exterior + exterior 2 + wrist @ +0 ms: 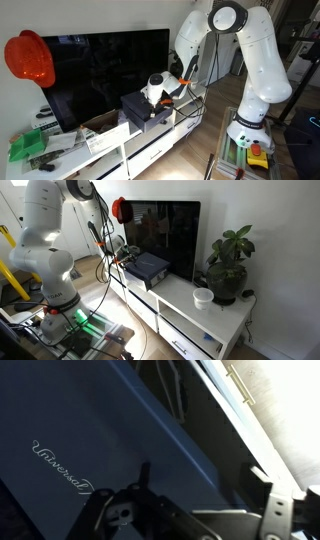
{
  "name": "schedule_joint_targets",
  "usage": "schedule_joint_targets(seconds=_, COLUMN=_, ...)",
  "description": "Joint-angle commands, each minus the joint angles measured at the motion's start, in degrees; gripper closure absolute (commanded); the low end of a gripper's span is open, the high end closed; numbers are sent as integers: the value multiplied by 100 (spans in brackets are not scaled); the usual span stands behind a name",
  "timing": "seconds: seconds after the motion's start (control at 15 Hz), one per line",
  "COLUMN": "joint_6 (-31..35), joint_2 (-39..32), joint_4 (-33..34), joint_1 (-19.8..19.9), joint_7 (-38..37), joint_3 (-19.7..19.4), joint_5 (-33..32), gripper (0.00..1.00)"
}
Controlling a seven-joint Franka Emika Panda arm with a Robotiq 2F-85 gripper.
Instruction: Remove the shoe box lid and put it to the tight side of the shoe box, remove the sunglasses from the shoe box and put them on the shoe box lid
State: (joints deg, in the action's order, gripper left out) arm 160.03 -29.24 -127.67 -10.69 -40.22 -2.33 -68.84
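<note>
The shoe box (152,121) (148,278) stands on the white TV stand in front of the TV. The dark shoe box lid (134,102) (151,262) lies closed on it. In the wrist view the lid (80,430) fills the left and middle of the picture, with a pale script logo on it. My gripper (158,100) (124,256) (205,492) is down at one edge of the lid. Its fingers are spread apart, with the lid's rim between them. The sunglasses are hidden.
A black TV (100,65) (172,235) stands just behind the box, with a red cap (29,58) (120,208) beside it. A tan carton (100,132) and green items (28,147) are on the stand (150,148). A plant (228,265) and a white bowl (204,297) stand further along.
</note>
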Motion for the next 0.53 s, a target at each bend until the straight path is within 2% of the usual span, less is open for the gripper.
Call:
schedule_joint_targets(seconds=0.0, joint_6=158, joint_2=-122, joint_4=128, joint_1=-92, joint_7=-393, joint_3=-130, joint_5=-365, gripper=41)
schedule_joint_targets(seconds=0.2, joint_6=140, joint_2=-113, joint_4=158, joint_1=-100, joint_7=-548, joint_3=-141, joint_5=-510, gripper=64)
schedule_joint_targets(seconds=0.47, joint_6=102, joint_2=-27, joint_4=142, joint_1=-88, joint_7=-693, joint_3=-126, joint_5=-539, gripper=89)
